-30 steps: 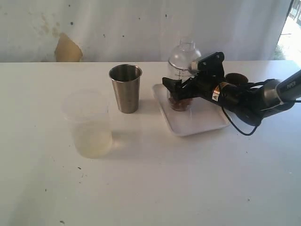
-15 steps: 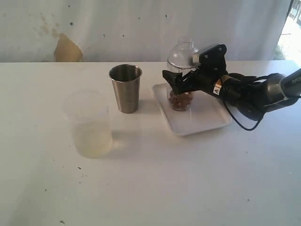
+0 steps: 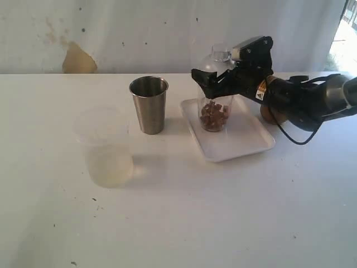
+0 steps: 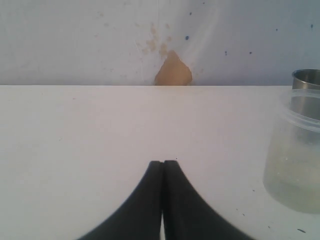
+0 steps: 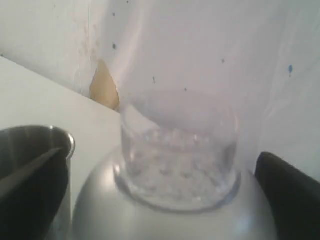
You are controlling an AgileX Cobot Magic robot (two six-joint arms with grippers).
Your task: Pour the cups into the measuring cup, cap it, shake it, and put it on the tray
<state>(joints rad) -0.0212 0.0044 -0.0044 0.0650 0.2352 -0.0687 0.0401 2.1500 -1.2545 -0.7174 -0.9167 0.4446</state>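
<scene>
Now the right gripper (image 3: 215, 84), jaws spread, has risen above the measuring cup (image 3: 215, 114); left jaws closed.

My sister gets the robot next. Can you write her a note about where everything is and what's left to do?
Left gripper: shut, holding nothing, well above the table.
Right gripper: open, jaws either side of the domed lid, not gripping.
Measuring cup: capped, brown bits inside, standing on the tray.
Steel tumbler: upright, beside the tray.
Wooden cup: mostly hidden behind the right arm.
Done, it seems: pouring, capping, placing. Shaking can't be judged.
Left: pull the right arm clear.
</scene>
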